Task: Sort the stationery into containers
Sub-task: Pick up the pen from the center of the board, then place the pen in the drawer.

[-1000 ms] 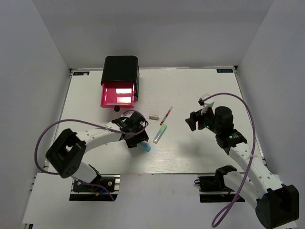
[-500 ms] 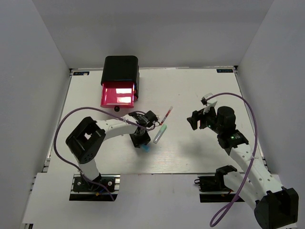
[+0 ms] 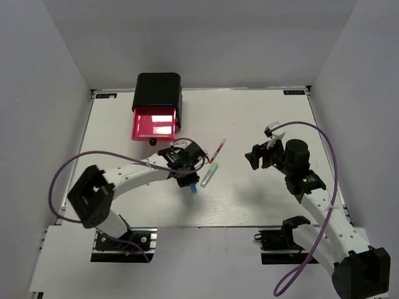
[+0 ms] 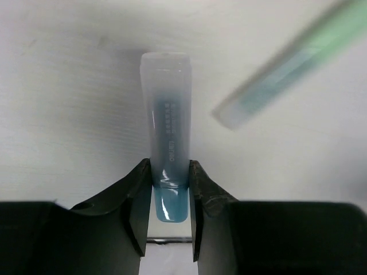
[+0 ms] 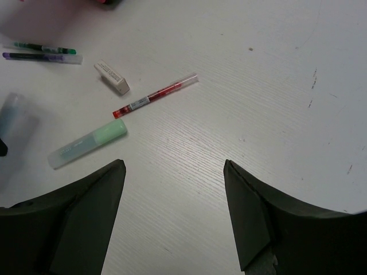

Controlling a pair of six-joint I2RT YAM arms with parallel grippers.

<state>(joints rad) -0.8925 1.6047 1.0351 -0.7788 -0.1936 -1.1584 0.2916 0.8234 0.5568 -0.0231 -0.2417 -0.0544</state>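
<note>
The left gripper [image 3: 187, 179] is near the middle of the table [image 3: 262, 118], a little toward its left edge. It is closed on the blue marker [image 4: 168, 172]. In the left wrist view both fingers press against the marker's blue end, and its pale cap points away from the wrist. The green marker [image 3: 209, 175] lies just beside it on the right, apart from the gripper and blurred in the wrist view.

Beyond the green marker, toward the far edge, lies the red pen [image 5: 155, 95]. The small eraser [image 5: 112, 77] is near it (the overhead view hides the eraser behind the left arm). Two thin pens [image 5: 43, 52], one with a green end and one purple, lie side by side farther left in the right wrist view.

The right gripper [image 5: 174, 172] hangs over the right half of the table. Its jaws are spread wide with nothing between them.

The black cabinet [image 3: 157, 92] stands at the far edge, toward the far-left corner. One pink drawer [image 3: 153, 123] is pulled out toward the arms.
</note>
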